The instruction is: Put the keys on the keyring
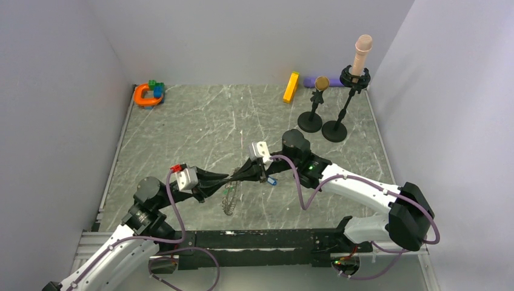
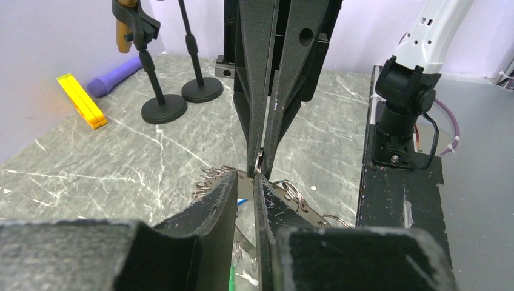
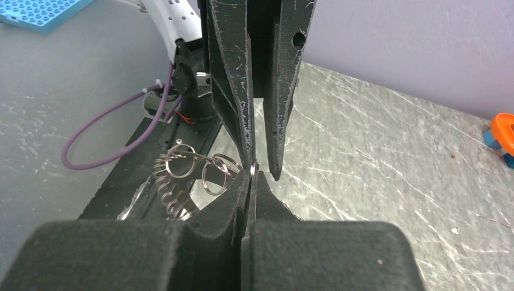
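The keyring [image 1: 229, 201], a silvery toothed band with small split rings on it, hangs above the table under the spot where both grippers meet. My right gripper [image 3: 250, 176] is shut on a thin metal edge of the keyring [image 3: 173, 194]. My left gripper [image 2: 245, 179] faces it tip to tip, jaws a narrow gap apart. The keyring's flat band [image 2: 303, 206] crosses behind that gap. A blue key [image 1: 271, 180] shows just beneath the right gripper [image 1: 237, 176]. The other keys are hidden, apart from a green sliver [image 2: 232, 279] low between the left fingers.
An orange horseshoe toy [image 1: 147, 95] with green and blue blocks lies at the back left. A yellow bar [image 1: 291, 87] and a purple object [image 1: 312, 82] lie at the back. Two black stands [image 1: 311, 119] [image 1: 335, 128] rise at the back right. Walls close in on three sides.
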`<move>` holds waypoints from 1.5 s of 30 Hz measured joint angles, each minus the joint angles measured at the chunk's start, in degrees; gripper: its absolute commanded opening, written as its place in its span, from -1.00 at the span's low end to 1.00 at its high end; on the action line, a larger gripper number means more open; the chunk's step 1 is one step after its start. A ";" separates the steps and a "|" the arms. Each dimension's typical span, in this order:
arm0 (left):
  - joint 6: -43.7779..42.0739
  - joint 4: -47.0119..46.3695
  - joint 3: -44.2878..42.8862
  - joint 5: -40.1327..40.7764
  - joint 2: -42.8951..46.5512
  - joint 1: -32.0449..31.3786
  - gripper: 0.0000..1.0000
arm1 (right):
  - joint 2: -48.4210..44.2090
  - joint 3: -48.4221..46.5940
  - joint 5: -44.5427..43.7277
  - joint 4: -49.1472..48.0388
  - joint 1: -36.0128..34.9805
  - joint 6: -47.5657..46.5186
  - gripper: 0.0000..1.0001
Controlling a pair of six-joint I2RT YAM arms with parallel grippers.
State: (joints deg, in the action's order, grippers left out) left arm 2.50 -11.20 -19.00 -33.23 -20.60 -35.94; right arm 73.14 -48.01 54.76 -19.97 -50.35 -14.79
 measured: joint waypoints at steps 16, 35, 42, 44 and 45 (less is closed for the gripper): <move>2.84 -3.26 2.78 -0.70 2.08 0.11 -1.00 | -0.37 0.61 -0.92 0.04 -0.39 0.85 -0.45; 3.39 2.67 2.82 1.53 3.54 -0.04 -1.00 | -1.70 0.85 -3.72 1.11 0.22 0.83 -0.15; 4.92 2.93 2.82 3.32 3.93 -0.04 -1.00 | -2.14 0.85 -3.17 4.59 1.60 -1.09 -0.06; 5.55 2.91 2.80 3.82 3.96 -0.04 -1.00 | -2.16 0.85 -2.86 5.25 2.01 -1.42 -0.06; 5.79 2.93 2.80 4.07 3.93 -0.04 -1.00 | -2.21 0.85 -2.62 5.51 2.21 -1.57 -0.06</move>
State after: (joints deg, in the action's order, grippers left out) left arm 8.29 -8.27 -16.21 -29.17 -16.67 -35.99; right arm 70.94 -47.16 52.14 -14.46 -48.14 -16.36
